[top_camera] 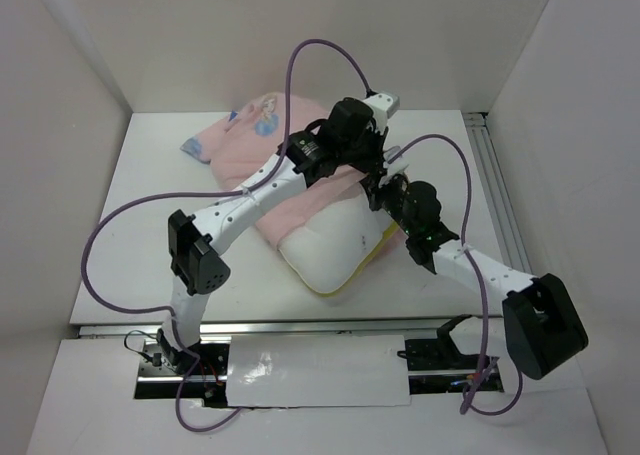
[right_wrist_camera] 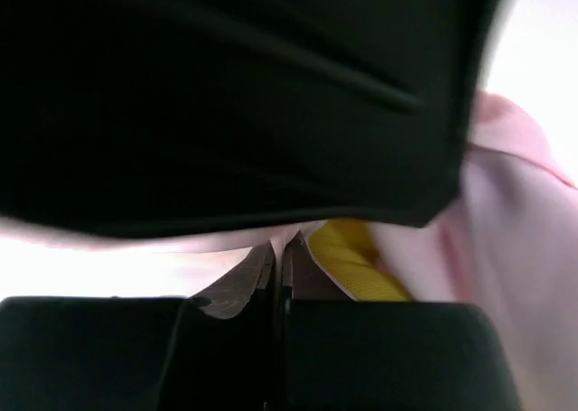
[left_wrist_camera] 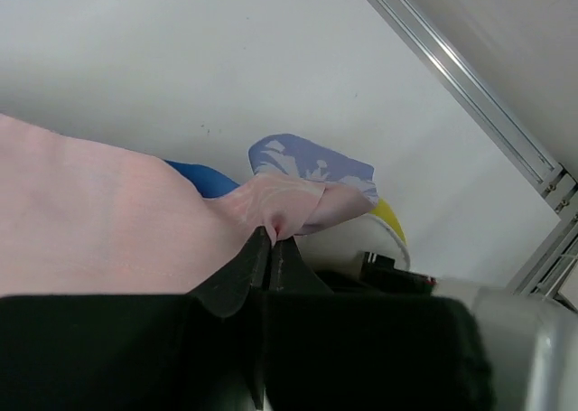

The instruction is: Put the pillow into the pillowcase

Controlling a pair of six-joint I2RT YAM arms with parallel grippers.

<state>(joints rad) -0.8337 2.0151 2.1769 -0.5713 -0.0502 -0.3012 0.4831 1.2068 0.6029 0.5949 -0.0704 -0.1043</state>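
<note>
As I judge it, the likeliest failure is the thin hem slipping out of a pinch. The left gripper (left_wrist_camera: 274, 235) is clamped on only a small pucker of the pillowcase (top_camera: 245, 155), and a pull against the plump pillow (top_camera: 320, 250) could free that fold, letting the opening sag shut over the corner. A second risk is that the cloth drags the pillow along the table (top_camera: 160, 205) instead of sliding over it, since nothing pins the bare white end down. The two wrists also work very close together. In the right wrist view a large black body (right_wrist_camera: 235, 95), probably part of the other arm, fills the upper frame, so a careless move could knock them together or snag a purple cable (top_camera: 110, 235). The right gripper (right_wrist_camera: 278, 253) has its jaws together, with the tips against pale cloth just beside the yellow strip (right_wrist_camera: 348, 259). Whether it pinches the pillowcase or the pillow's own edge I cannot tell. The pillow lies about mid-table and skewed, its far part, toward the far left corner, covered by the pink side of the pillowcase. Its near end is uncovered and points at the near edge. Both grippers sit at the pillow's right flank, where the hem meets the yellow strip, the left one just beyond the right one.
</note>
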